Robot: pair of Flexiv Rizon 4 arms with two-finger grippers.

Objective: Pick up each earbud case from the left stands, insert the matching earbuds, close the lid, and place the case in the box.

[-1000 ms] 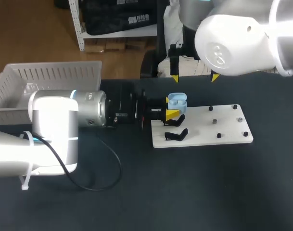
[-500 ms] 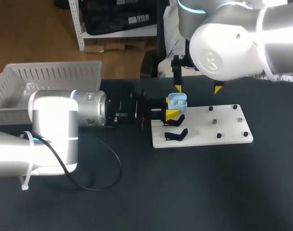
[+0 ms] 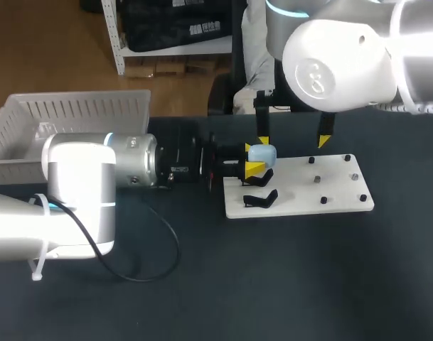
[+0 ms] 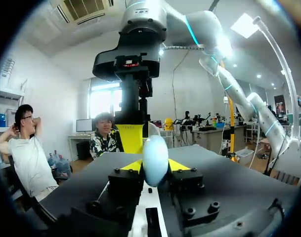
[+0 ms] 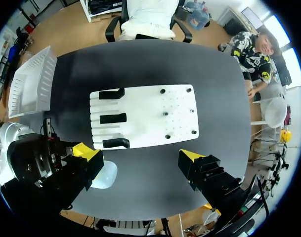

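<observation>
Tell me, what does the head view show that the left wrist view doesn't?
Only the head view shows the box, the full white board with its black stands, and the right gripper with both its fingers spread open. Only the left wrist view shows the case edge-on, lid shut, with one yellow fingertip of the right gripper close behind it. Both views show the blue case pinched in the left gripper.

Left arm point(image 3: 81, 192) and right arm point(image 3: 344, 57): glossy white rounded housings, cyan ring lights, black wrist sections, yellow fingertips point(image 3: 324, 141); thin black cable point(image 3: 156, 259) at left arm.
</observation>
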